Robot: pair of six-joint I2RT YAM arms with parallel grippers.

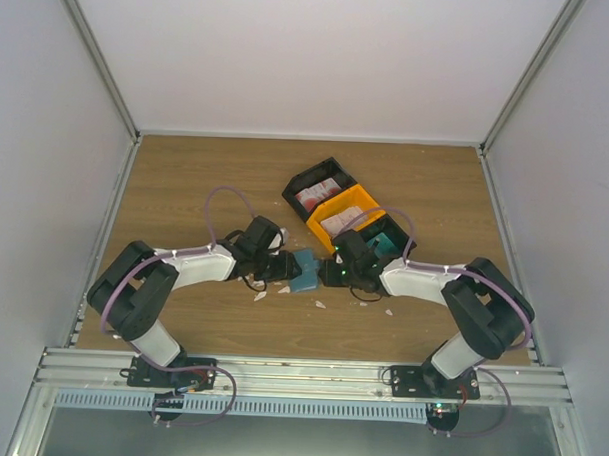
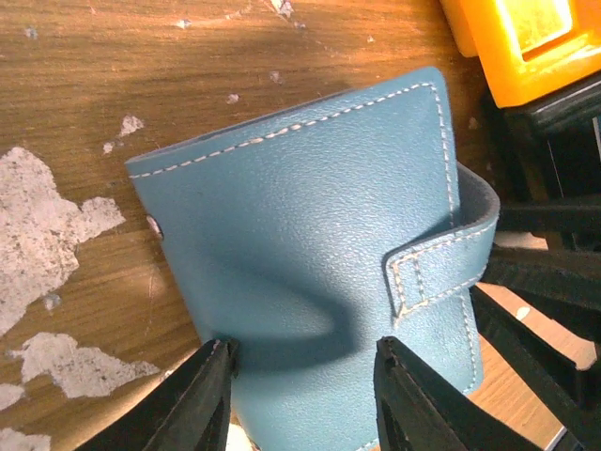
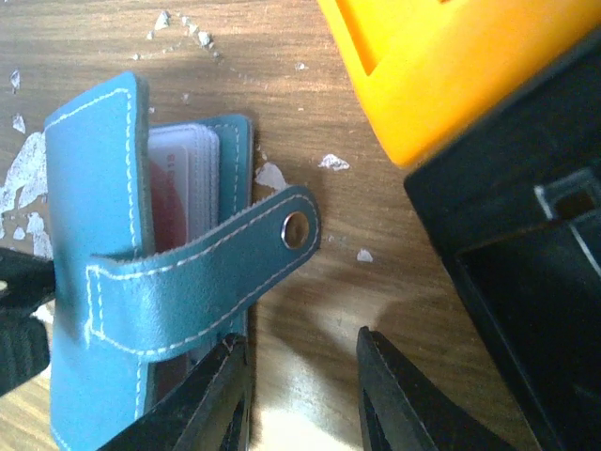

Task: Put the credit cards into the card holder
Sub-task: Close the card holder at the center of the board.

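**A:** Blue holder [image 2: 310,235] lies on the table [image 1: 181,314] between both grippers, strap [image 3: 207,272] unsnapped, cards [image 3: 183,188] peeking out. Closing step, I'd guess.

**B:** Yep. Left gripper [image 2: 305,355] hovers spread over its near edge, pinching nothing. Right gripper [image 3: 302,343] is spread too, one finger at the holder's side. The next move probably needs the strap folded over to close the holder.

The wooden worktop [image 1: 186,184] carries a blue holder [image 1: 305,271] between the left hand [image 1: 286,272] and right hand [image 1: 329,276]. A tray [image 3: 423,66] lies just beyond the right hand, and white scraps [image 1: 261,298] lie near the left.
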